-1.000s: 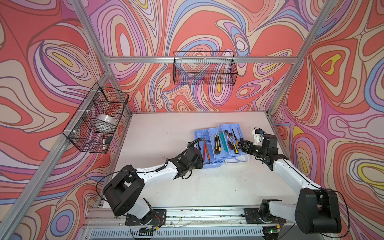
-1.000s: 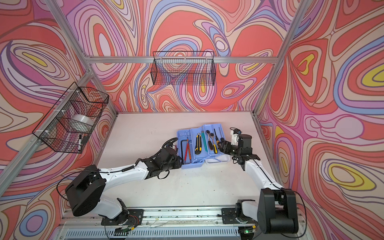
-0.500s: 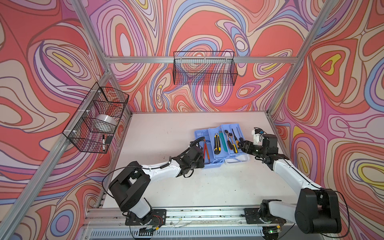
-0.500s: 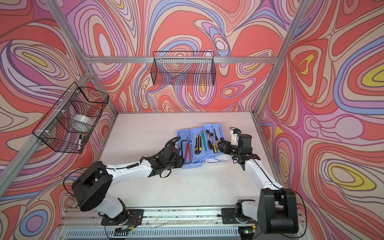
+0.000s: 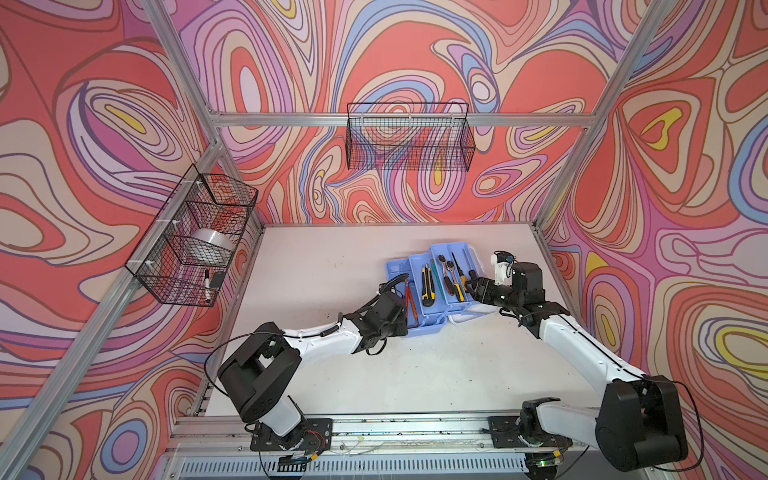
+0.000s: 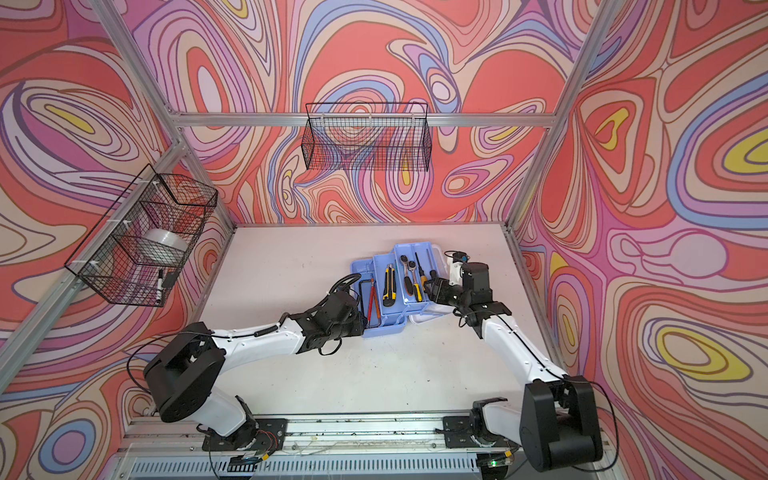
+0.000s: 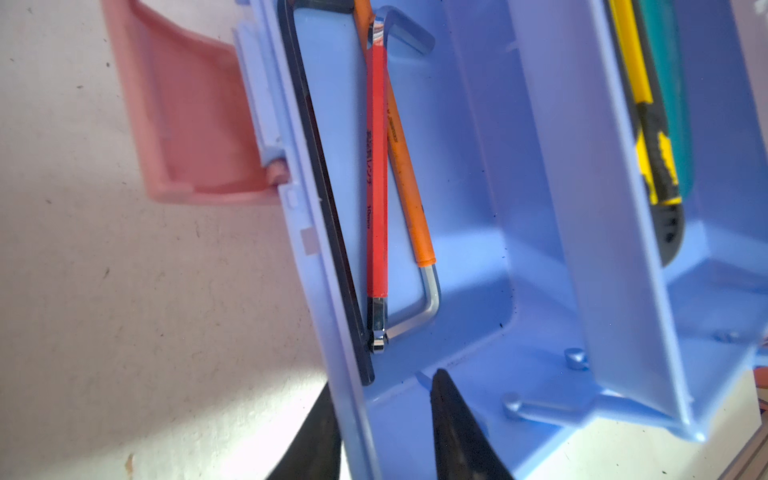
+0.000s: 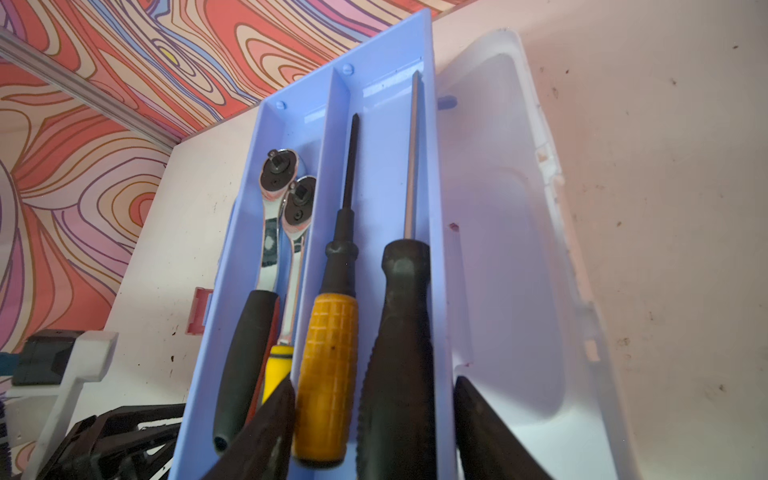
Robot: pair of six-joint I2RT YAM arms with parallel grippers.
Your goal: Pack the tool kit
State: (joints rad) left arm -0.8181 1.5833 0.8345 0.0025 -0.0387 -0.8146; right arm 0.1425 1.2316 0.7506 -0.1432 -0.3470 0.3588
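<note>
Tool kit (image 5: 428, 330) sits open on the table (image 5: 324, 266), right of the middle. Its white lid (image 8: 519, 249) lies open beside it & the pink latch (image 7: 187, 124) is flipped out. Left gripper (image 7: 384, 382): loose, one finger inside the box end, one outside, w/ the wall in the gap, not pinched. Right gripper (image 8: 374, 382): fingers sit each side of the slot w/ the yellow screwdriver (image 8: 328, 365) & black screwdriver (image 8: 399, 353); can't tell if it squeezes. Red hex key (image 7: 377, 187) has tiny black print that looks like "10mm"; the rest is too blurry.
</note>
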